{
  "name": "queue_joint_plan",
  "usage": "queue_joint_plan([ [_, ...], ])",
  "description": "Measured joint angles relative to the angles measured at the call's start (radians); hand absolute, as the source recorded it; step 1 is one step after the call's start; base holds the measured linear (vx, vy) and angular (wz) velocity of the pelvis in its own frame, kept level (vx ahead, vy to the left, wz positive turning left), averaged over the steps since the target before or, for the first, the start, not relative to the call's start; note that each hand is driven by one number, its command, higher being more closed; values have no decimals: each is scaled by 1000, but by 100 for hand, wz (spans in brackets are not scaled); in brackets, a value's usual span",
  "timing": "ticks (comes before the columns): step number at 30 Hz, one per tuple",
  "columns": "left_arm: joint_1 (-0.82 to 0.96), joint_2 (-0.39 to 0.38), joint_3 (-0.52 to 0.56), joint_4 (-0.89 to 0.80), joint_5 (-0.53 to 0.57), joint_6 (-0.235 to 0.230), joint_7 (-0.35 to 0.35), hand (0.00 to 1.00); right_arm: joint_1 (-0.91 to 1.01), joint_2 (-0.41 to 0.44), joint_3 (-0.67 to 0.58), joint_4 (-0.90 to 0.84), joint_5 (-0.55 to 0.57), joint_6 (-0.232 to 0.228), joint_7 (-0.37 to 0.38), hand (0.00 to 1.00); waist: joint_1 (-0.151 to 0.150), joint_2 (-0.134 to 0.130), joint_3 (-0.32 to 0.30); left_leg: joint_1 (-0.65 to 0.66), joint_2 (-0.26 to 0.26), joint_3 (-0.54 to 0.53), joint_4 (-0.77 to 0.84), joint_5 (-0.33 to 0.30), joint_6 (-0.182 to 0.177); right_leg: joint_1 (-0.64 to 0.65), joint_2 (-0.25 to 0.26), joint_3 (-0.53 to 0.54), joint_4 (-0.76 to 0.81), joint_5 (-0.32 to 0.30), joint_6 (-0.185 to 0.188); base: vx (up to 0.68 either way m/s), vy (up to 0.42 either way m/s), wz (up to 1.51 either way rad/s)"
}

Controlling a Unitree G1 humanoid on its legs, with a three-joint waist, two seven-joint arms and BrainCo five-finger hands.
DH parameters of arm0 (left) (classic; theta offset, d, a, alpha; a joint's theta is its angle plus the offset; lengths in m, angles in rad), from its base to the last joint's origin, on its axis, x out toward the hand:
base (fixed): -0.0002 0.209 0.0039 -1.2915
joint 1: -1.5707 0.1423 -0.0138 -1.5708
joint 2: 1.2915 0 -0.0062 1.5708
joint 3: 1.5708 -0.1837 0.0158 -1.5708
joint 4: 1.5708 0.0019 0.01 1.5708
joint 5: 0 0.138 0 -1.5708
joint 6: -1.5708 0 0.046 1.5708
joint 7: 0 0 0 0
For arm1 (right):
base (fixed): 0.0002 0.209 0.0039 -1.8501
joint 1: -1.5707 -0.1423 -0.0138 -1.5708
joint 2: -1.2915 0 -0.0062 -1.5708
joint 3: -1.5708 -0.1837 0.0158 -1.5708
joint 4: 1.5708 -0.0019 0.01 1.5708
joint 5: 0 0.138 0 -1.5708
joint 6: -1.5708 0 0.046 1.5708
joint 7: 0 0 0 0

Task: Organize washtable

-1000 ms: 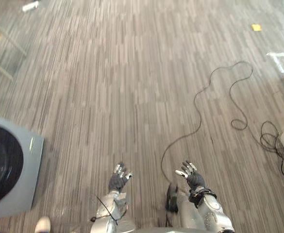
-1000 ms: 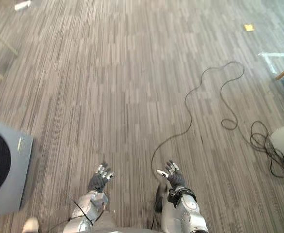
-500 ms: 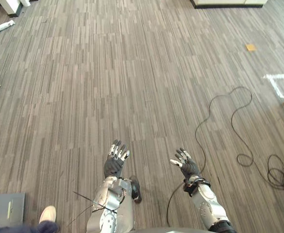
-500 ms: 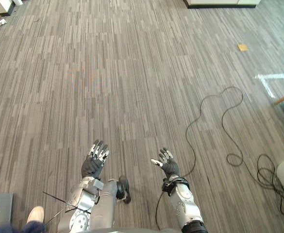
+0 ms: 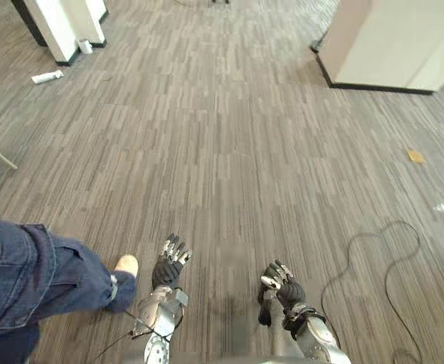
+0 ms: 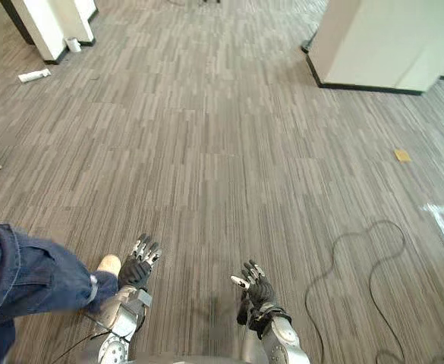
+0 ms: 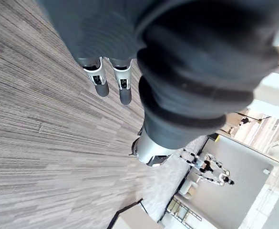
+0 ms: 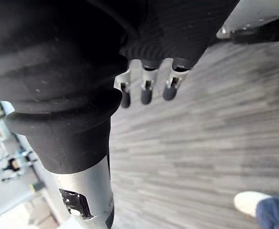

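Swung up and away from the grey front-loading machine seen a second ago at the left edge: a move of the camera, not of the things. Since joined at the left by a person's leg (image 5: 32, 265) in blue jeans, with a pale shoe (image 5: 127, 265) just beside the left hand (image 5: 170, 259).

Cannot place the washtable from these views, nor anything meant to be tidied on it. Cannot judge weight, stiffness or slipperiness directly either. Would expect, going by the task alone, light bottles, tubes and cloths, some perhaps wet and slick. Best taken round the body, thumb opposite fingers, and lifted rather than dragged. Would leave the table itself standing.

Nothing held in the left hand, with fingers (image 7: 100, 78) straight and spread. Nothing in the right hand (image 5: 281, 282) either, with fingers (image 8: 146, 90) loosely extended and thumb out to the side. Both low in front, well apart, over bare striped grey floor (image 5: 229, 136).

Farther out, a white tube-like object (image 5: 47, 76) lying near the foot of a white column (image 5: 62, 23) at far left. Also a broad pale pillar (image 5: 388, 38) at far right, and a small yellow scrap (image 5: 416, 156) on the floor nearer than that.

Judged as in transit: must find and face the washtable before any reach.
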Motion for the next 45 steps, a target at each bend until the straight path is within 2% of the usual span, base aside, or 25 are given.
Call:
queue_joint_plan([
  [1,2,-24,-5,22,-1,2,0,0,-5,-22,-5,2,-9,2,2,0,-4,39,-27,-63,75,-19,222,8,-30,6,39,6,67,112,-65,949,-276,61],
  [2,2,-35,-6,25,-1,3,0,0,-7,-37,-6,2,-9,2,2,0,-2,73,-34,-122,121,-14,362,54,-48,11,53,-7,106,119,-65,748,-240,24],
  [4,2,-76,-1,55,-4,5,0,0,-35,-81,-7,1,-2,5,-2,0,17,185,-29,-259,271,17,690,424,29,89,142,-34,129,29,-56,818,-190,-31],
  [5,-9,-88,-2,86,-12,16,-1,0,-46,-89,-21,1,11,5,-7,0,34,207,-20,-338,346,30,856,462,58,174,184,-25,87,1,-60,1062,-173,-42],
  [6,-37,-89,0,96,-14,25,-2,0,-58,-81,-43,1,31,2,-21,0,47,196,2,-403,372,56,972,393,130,290,196,-9,27,-19,-61,855,-115,-23],
  [7,-42,-89,7,93,-14,26,-3,0,-63,-76,-47,1,36,0,-27,0,52,171,18,-430,371,76,993,366,146,349,195,-5,-9,-22,-61,801,-122,1],
  [9,-33,-84,38,82,-14,22,-3,0,-80,-66,-44,-30,57,-19,-27,0,59,105,39,-560,322,140,910,277,126,535,168,18,-139,-39,-70,735,-108,-3],
  [11,-27,-86,66,81,-15,22,-3,0,-99,-70,-45,-49,62,-25,-24,0,82,88,40,-663,272,180,691,252,110,610,146,25,-189,-93,-34,749,5,-24],
  [14,9,-98,116,62,-15,22,0,0,-121,-79,-41,-42,61,-19,-21,0,113,101,41,-747,189,177,173,320,34,704,124,40,-202,-190,35,774,180,-32],
  [15,36,-95,142,55,-15,22,2,0,-124,-73,-36,-27,61,-19,-18,0,137,84,36,-730,156,162,139,454,53,735,96,66,-195,-233,58,707,252,-49],
  [16,48,-97,150,52,-15,22,4,0,-128,-64,-26,-11,61,-19,-18,0,142,64,27,-727,135,162,165,448,99,742,78,77,-184,-245,64,573,195,-43],
  [19,61,-92,182,47,-12,22,3,0,-141,-52,12,3,61,-9,7,0,146,16,24,-699,106,199,295,285,217,618,-24,111,207,-242,66,828,333,-11],
  [22,61,-69,175,48,-11,24,2,0,-160,-13,31,40,63,-5,26,0,128,-3,37,-512,64,217,261,175,217,429,-91,123,785,-164,70,651,196,1],
  [24,58,-48,160,45,-10,22,2,0,-158,-6,42,46,64,-5,32,0,125,13,45,-398,58,230,195,145,208,350,-89,95,905,-185,38,589,59,-21],
  [27,44,-2,109,44,9,19,-2,0,-108,-11,44,17,62,-11,47,0,68,11,46,-217,33,208,40,112,175,133,-52,21,729,-243,18,563,-3,18],
  [30,-39,15,41,75,11,20,-14,0,-31,-10,-13,6,62,-4,43,0,21,7,48,-98,22,150,-54,81,118,70,-57,-16,75,-106,91,632,-106,73],
  [32,-61,13,18,105,13,17,-18,0,-19,-12,-11,5,62,0,42,0,-7,15,42,15,39,129,-113,52,63,31,-58,-25,-19,-72,117,839,-215,68],
  [34,-63,24,9,138,22,12,-19,0,-17,-8,-5,21,61,5,43,0,-10,19,29,16,87,94,72,33,23,7,-26,5,97,-1,-16,887,-266,37],
  [35,-56,7,9,154,19,17,-19,0,-27,-17,-13,34,60,12,42,0,-2,46,12,-78,161,75,336,100,-2,2,7,6,181,43,-49,863,-342,-23],
  [37,-38,-28,10,174,0,24,-18,0,-45,-60,-17,34,60,16,40,0,11,153,9,-219,314,70,655,463,63,63,110,-7,201,-2,-56,972,-281,-60],
  [38,-30,-44,8,188,-14,34,-19,0,-62,-71,-23,32,61,16,36,0,26,193,15,-307,376,55,847,477,78,132,165,3,161,-28,-67,901,-117,-77],
  [39,-47,-51,7,196,-14,43,-18,0,-92,-75,-40,34,63,16,18,0,29,188,36,-388,393,70,985,415,133,236,190,22,104,-44,-71,1043,-132,-59],
  [41,-57,-50,20,183,-14,41,-18,0,-121,-65,-44,31,70,9,3,0,38,126,70,-453,361,132,998,340,157,427,184,62,-25,-49,-68,801,-102,-27],
  [44,-46,-50,30,147,-14,32,-16,0,-167,-58,-40,25,72,-11,-2,0,62,75,72,-614,299,207,785,251,127,593,165,102,-155,-81,-74,723,-11,-39],
  [45,-46,-53,40,138,-15,33,-14,0,-187,-58,-40,23,72,-14,-3,0,77,65,75,-671,251,225,578,253,120,632,141,107,-172,-128,-39,701,120,-42],
])
